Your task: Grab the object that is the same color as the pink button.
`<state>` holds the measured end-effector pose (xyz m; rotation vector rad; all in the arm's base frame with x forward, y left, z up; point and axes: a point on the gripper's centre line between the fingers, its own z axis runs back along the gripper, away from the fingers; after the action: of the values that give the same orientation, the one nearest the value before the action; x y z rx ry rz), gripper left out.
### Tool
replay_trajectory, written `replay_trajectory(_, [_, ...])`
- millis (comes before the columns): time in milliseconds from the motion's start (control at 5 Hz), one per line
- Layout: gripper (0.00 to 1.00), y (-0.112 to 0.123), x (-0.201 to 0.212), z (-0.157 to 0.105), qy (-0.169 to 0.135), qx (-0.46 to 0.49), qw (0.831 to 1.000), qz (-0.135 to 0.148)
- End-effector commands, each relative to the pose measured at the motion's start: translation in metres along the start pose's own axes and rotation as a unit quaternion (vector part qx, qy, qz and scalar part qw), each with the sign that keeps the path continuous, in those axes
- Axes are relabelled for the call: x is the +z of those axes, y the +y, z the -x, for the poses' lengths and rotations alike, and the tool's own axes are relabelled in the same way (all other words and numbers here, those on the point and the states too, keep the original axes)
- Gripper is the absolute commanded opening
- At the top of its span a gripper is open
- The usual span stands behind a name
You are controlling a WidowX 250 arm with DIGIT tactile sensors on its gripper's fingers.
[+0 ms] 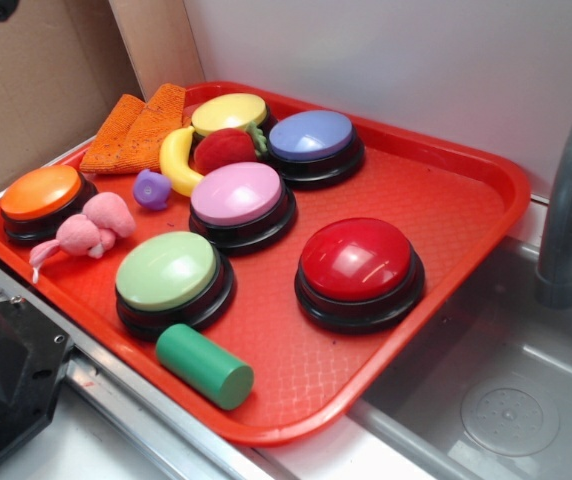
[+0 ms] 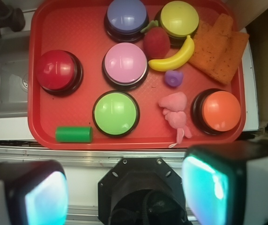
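Note:
The pink plush toy (image 1: 91,232) lies on the red tray (image 1: 446,200) between the orange button (image 1: 42,194) and the green button (image 1: 169,272), its string tail at the tray's edge. In the wrist view the toy (image 2: 176,111) lies right of the green button (image 2: 115,113). The pink button (image 1: 238,195) sits mid-tray, also seen in the wrist view (image 2: 125,64). My gripper (image 2: 124,194) is open and empty, high above and off the tray's near edge. Only a bit of it shows in the exterior view, at the top left corner.
Also on the tray: a red button (image 1: 358,262), blue-lavender button (image 1: 312,138), yellow button (image 1: 229,114), red strawberry (image 1: 225,149), banana (image 1: 177,160), purple knob (image 1: 151,188), green cylinder (image 1: 204,366), orange cloth (image 1: 136,131). A sink (image 1: 496,400) and faucet (image 1: 571,200) lie to the right.

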<state>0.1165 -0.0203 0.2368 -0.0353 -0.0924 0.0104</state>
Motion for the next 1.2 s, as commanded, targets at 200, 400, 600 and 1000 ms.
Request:
replay_trajectory(200, [1.00,0.010,-0.018,-0.009,-0.003,0.049,0.999,0.001])
replay_trajectory(400, [1.00,0.025,-0.046,-0.021,0.004,0.102,0.995,-0.012])
replay_trajectory(600, [1.00,0.043,-0.084,-0.027,0.002,0.162,0.986,-0.036])
replay_trajectory(1000, [1.00,0.074,-0.132,-0.027,-0.029,0.302,0.951,-0.067])
